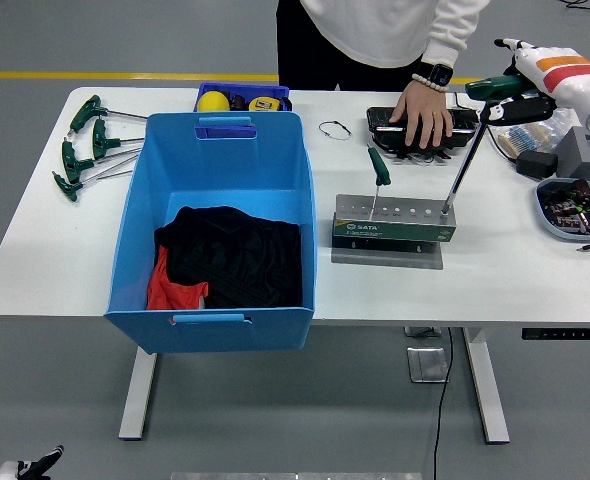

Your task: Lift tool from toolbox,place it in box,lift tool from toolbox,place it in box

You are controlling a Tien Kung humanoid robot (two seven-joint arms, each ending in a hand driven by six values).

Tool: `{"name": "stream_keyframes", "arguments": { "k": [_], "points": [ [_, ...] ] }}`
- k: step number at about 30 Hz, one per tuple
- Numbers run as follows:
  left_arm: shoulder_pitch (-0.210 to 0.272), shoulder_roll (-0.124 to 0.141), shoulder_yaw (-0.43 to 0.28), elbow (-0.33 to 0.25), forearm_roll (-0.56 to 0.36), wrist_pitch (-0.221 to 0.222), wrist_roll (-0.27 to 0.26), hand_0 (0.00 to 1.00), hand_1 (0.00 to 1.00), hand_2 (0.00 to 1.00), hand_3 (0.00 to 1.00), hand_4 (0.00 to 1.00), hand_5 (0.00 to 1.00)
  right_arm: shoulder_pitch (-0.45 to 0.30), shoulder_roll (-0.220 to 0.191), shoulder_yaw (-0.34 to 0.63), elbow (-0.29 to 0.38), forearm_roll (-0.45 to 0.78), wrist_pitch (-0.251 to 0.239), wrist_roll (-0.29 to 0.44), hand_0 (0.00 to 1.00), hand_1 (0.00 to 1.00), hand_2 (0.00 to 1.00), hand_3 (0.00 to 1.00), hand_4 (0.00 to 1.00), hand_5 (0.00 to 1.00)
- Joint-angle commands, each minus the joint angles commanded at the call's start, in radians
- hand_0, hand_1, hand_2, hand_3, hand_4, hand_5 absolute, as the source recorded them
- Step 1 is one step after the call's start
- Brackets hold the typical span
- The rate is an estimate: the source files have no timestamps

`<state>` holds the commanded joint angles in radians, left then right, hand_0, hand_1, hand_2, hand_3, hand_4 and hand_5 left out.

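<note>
A grey and green tool holder (395, 222) stands on the table right of the blue box (215, 140). Two tools stand in it. A green-handled tool (378, 165) leans in a left hole. A long T-handle tool (465, 160) has its shaft tip in a right hole and tilts up to the right. My right hand (520, 88), white with an orange stripe, is shut on that tool's green handle at the top right. A small part of my left hand (30, 467) shows at the bottom left corner, below the table.
Black and red cloth (230, 258) lies in the blue box. Several green T-handle tools (90, 140) lie at the far left. A person's hand (422, 112) rests on a black case (380, 122) behind the holder. A tray of parts (575, 208) sits at the right.
</note>
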<state>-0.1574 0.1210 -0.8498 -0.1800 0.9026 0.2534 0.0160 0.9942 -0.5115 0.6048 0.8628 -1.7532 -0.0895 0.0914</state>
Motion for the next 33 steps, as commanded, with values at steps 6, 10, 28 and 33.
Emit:
{"name": "stream_keyframes", "arguments": {
  "k": [6, 10, 28, 33],
  "points": [
    [0.003, -0.001, -0.005, 0.0, 0.009, -0.001, 0.002, 0.643, 0.541, 0.67, 0.695, 0.753, 0.679, 0.0, 0.001, 0.0, 0.0, 0.0, 0.001, 0.0, 0.002, 0.002, 0.998, 0.002, 0.998, 0.808],
    [0.003, 0.001, -0.005, 0.0, 0.011, -0.002, 0.003, 0.643, 0.541, 0.67, 0.695, 0.753, 0.679, -0.001, 0.0, 0.0, 0.001, 0.0, 0.001, 0.0, 0.002, 0.002, 0.998, 0.002, 0.998, 0.808],
    [0.005, 0.003, -0.011, 0.0, 0.013, -0.003, 0.001, 0.638, 0.538, 0.669, 0.699, 0.754, 0.684, 0.029, -0.026, 0.006, 0.03, 0.006, 0.009, -0.003, 0.002, 0.002, 0.998, 0.002, 0.998, 0.807],
    [0.009, 0.005, -0.02, 0.0, 0.022, -0.003, 0.003, 0.635, 0.536, 0.668, 0.698, 0.754, 0.685, 0.051, -0.043, 0.008, 0.051, 0.013, 0.014, -0.005, 0.002, 0.002, 0.998, 0.002, 0.998, 0.807]
  ]
}}
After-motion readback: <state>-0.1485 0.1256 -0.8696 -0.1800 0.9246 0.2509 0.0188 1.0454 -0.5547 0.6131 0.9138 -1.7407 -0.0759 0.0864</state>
